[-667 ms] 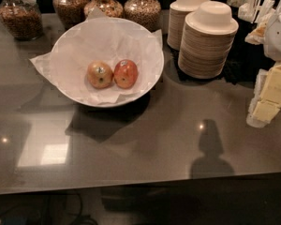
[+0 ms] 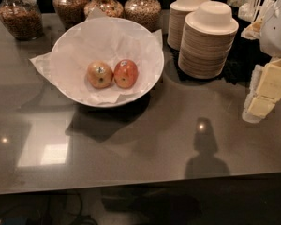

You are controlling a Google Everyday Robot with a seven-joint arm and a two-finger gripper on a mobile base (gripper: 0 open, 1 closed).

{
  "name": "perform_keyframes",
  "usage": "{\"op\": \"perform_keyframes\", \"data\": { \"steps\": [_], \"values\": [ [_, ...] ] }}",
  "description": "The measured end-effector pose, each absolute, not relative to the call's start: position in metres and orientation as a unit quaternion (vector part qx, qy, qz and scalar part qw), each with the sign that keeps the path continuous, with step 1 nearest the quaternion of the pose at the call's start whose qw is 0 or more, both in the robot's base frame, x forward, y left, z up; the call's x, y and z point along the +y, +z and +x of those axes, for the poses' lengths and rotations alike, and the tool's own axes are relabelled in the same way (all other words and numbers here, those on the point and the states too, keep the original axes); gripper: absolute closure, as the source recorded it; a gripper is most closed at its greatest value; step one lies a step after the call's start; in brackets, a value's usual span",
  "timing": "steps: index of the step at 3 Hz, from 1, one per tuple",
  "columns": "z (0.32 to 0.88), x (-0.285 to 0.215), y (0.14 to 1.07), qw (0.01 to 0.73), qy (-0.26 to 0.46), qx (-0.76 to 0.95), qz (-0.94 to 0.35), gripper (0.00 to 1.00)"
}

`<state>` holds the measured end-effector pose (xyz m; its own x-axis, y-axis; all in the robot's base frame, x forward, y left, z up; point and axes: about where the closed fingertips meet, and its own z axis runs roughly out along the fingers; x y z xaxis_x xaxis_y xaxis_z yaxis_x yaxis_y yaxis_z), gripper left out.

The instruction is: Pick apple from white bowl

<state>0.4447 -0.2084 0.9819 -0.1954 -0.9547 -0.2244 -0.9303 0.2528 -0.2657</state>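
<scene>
The white bowl, wide and lined with crumpled white paper, sits at the back left of the dark counter. Two apples lie side by side in it. The yellow-gold apple with a small sticker is on the left, touching the redder apple on its right. My gripper, cream-coloured, hangs at the right edge of the view below the white arm. It is well to the right of the bowl, above the counter, and holds nothing.
Two stacks of small cream bowls stand between the white bowl and the gripper. Several glass jars of snacks line the back edge. The counter's front edge runs across the bottom.
</scene>
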Motion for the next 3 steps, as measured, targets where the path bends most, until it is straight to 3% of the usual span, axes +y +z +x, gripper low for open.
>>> {"op": "perform_keyframes", "data": {
  "steps": [2, 3],
  "values": [
    [0.490, -0.150, 1.018, 0.275, 0.008, 0.713, -0.645, 0.00],
    [0.490, -0.149, 1.021, 0.278, 0.009, 0.711, -0.645, 0.00]
  ]
}}
